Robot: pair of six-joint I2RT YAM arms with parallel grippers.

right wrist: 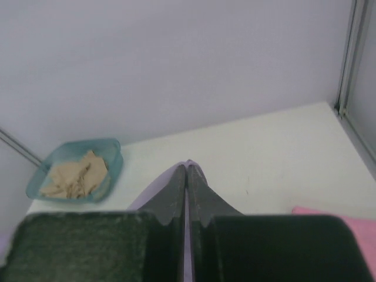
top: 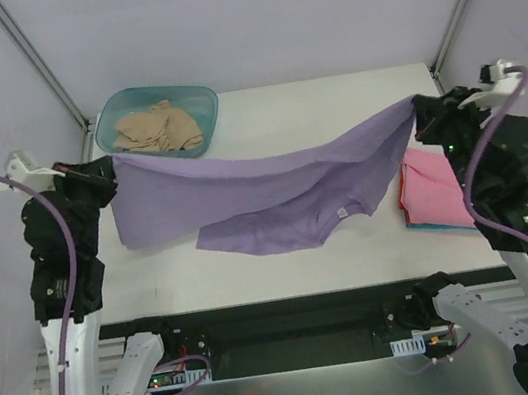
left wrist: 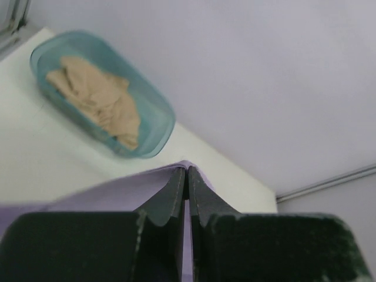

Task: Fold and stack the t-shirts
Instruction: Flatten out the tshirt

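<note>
The lavender purple t-shirt (top: 263,192) hangs stretched between my two grippers above the table, its middle sagging and its lower part resting on the tabletop. My left gripper (top: 110,171) is shut on its left corner; the cloth (left wrist: 117,191) shows pinched at the fingertips (left wrist: 187,170). My right gripper (top: 420,112) is shut on its right corner, the purple cloth (right wrist: 154,191) showing at the closed tips (right wrist: 187,167). The pink t-shirt (top: 433,191) lies folded at the table's right. The tan t-shirt (top: 159,129) lies crumpled in the teal tub (top: 197,100).
The teal tub stands at the back left of the white table (top: 330,105); it also shows in the left wrist view (left wrist: 158,126) and right wrist view (right wrist: 111,147). Metal frame posts (top: 39,63) rise at both back corners. A teal layer lies under the pink shirt.
</note>
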